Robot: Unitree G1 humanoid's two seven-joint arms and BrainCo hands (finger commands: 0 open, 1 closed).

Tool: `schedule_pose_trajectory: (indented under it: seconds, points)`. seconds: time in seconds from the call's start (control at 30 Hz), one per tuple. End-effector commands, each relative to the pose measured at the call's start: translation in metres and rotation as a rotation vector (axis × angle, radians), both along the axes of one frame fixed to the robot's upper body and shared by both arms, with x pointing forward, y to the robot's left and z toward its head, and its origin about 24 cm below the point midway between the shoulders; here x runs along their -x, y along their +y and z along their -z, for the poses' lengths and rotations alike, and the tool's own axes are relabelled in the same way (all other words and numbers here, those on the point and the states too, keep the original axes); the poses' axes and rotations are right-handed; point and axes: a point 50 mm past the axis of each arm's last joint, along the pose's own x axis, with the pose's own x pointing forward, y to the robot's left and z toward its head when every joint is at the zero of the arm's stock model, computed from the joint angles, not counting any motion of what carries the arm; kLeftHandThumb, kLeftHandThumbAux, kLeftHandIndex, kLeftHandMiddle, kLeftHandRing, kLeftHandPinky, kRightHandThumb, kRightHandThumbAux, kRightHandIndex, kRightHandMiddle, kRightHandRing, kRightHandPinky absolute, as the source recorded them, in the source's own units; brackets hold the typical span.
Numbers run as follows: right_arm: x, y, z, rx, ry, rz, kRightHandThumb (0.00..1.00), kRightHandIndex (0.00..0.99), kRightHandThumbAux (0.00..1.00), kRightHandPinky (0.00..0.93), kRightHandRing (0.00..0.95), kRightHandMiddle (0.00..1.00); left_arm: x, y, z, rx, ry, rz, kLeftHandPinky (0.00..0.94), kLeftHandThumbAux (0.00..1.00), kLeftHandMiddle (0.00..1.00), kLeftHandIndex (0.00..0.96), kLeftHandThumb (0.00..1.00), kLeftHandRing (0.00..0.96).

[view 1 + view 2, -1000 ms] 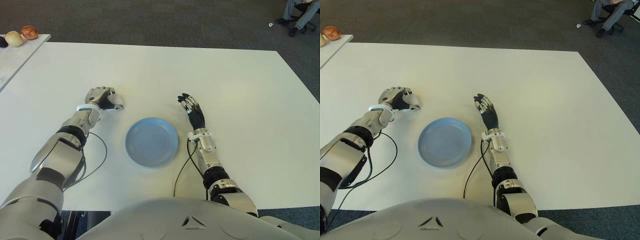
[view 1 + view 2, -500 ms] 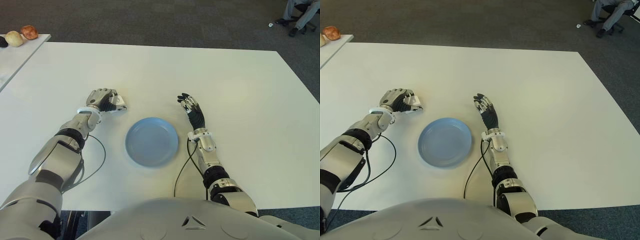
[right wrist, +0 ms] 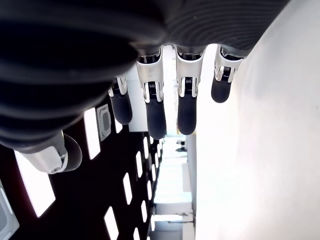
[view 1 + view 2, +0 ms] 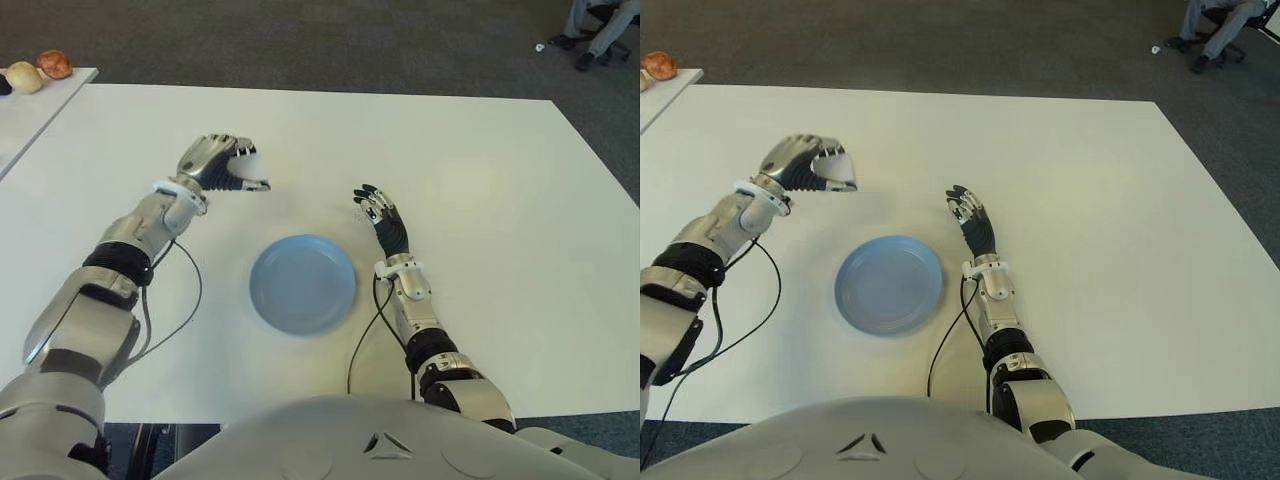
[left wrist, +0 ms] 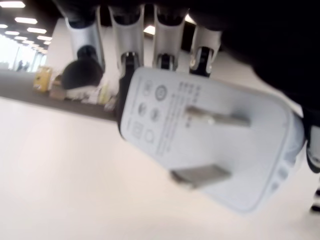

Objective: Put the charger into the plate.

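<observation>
A white charger (image 5: 210,145) with two metal prongs is held in my left hand (image 4: 225,165), whose fingers curl around it. That hand hovers above the white table (image 4: 480,170), up and to the left of the blue plate (image 4: 302,283). In the eye views only a white edge of the charger (image 4: 248,152) peeks out past the fingers. The plate holds nothing. My right hand (image 4: 380,215) shows just right of the plate with its fingers straight and spread, holding nothing.
A black cable (image 4: 185,300) trails from my left arm across the table, and another cable (image 4: 365,335) runs along the right arm. Round fruits (image 4: 40,70) sit on a side table at the far left. A seated person's legs (image 4: 600,25) show at the top right.
My left hand has lifted off the table with the charger and moved up and slightly toward the plate. The right hand has not moved.
</observation>
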Motion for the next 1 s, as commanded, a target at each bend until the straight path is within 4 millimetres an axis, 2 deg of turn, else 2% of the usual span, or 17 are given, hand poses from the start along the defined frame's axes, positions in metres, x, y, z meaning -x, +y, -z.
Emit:
schedule_pose_trajectory:
  seconds: [0.03,0.2,0.33,0.6,1.0]
  points:
    - [0.033,-0.009,0.045,-0.004,0.241,0.038,0.0,0.17,0.437,0.082,0.213,0.254,0.027,-0.009,-0.021,0.031,-0.034,0.121,0.827,0.669,0.532,0.399,0.853,0.859]
    - [0.033,-0.008,0.045,-0.005,0.242,0.035,0.0,0.167,0.445,0.083,0.212,0.25,0.045,-0.023,-0.036,0.054,-0.049,0.189,0.826,0.669,0.532,0.4,0.853,0.861]
    - [0.032,-0.007,0.045,-0.002,0.245,0.036,0.0,0.164,0.448,0.081,0.21,0.248,0.052,-0.03,-0.04,0.07,-0.051,0.219,0.821,0.668,0.531,0.4,0.854,0.862]
    - [0.031,-0.007,0.046,-0.008,0.251,0.038,0.0,0.163,0.458,0.078,0.21,0.25,0.07,-0.048,-0.045,0.088,-0.022,0.284,0.81,0.668,0.527,0.4,0.854,0.859]
    - [0.03,-0.006,0.046,-0.008,0.252,0.032,0.0,0.16,0.463,0.081,0.21,0.249,0.084,-0.058,-0.045,0.117,0.04,0.333,0.814,0.667,0.53,0.401,0.855,0.86]
